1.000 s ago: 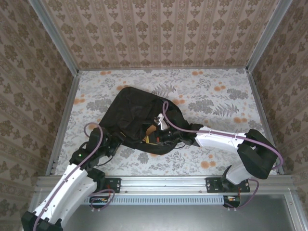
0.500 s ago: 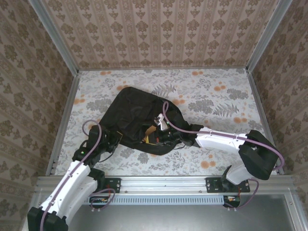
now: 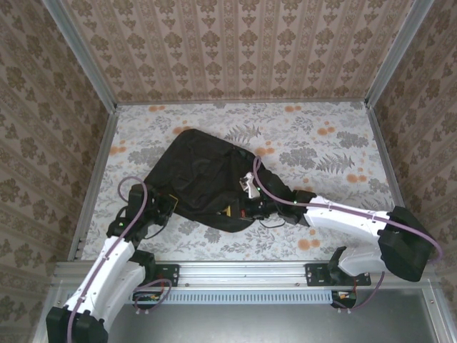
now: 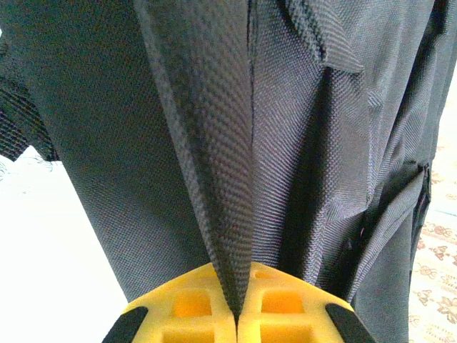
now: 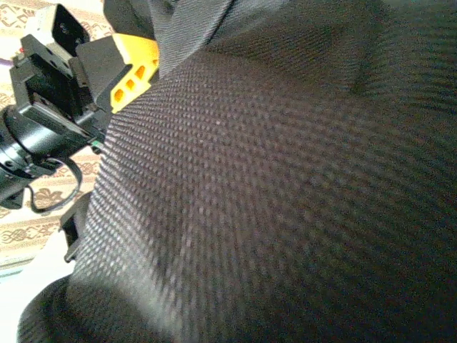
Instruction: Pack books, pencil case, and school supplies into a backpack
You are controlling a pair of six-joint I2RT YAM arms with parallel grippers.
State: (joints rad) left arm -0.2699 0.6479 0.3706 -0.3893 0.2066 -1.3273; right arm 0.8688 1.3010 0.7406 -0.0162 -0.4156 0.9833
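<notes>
The black backpack [image 3: 203, 171] lies slumped in the middle of the table. At its near-left edge my left gripper [image 3: 166, 208] is shut on a fold of its fabric. In the left wrist view the yellow fingers [image 4: 189, 300] pinch that fold [image 4: 214, 143] between them. My right gripper [image 3: 244, 209] is buried in the bag's near-side opening, its fingers hidden under black cloth [image 5: 285, 186]. A small yellow-orange sliver [image 3: 227, 211] shows at the opening; I cannot tell what it is. The books, pencil case and school supplies are hidden.
The floral tablecloth [image 3: 321, 150] stretches flat around the bag, with metal rails and patterned walls on three sides. From the right wrist view, the left gripper's yellow finger [image 5: 136, 68] and its black camera housing [image 5: 43, 114] sit close beside the bag.
My left gripper has shut on the backpack's fabric. The right arm has pulled back and to the right, the opening has narrowed, and the orange-tan patch seen there earlier is now covered.
</notes>
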